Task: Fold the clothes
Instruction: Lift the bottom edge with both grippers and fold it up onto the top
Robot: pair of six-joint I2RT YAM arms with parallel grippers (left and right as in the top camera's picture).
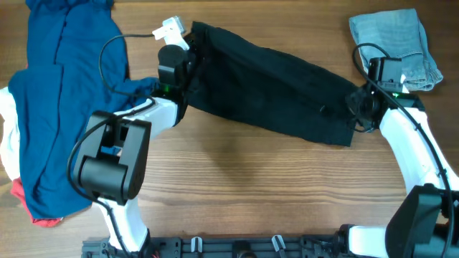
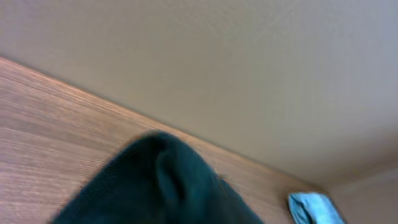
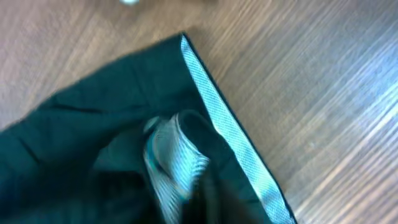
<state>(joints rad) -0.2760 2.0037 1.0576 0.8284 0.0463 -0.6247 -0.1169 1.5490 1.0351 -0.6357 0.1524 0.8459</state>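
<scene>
At the far side of the tabletop, our left gripper point(image 1: 178, 72) and right gripper point(image 1: 361, 102) each sit at one end of the black garment point(image 1: 272, 79). Their jaws are buried in cloth (no finger shows in either wrist view). The fabric bunches to a peak at each, and both are opening to let go of it. A blue pile point(image 1: 57, 107) lies by the left edge, and a grey folded piece point(image 1: 394, 36) in the far right corner.
</scene>
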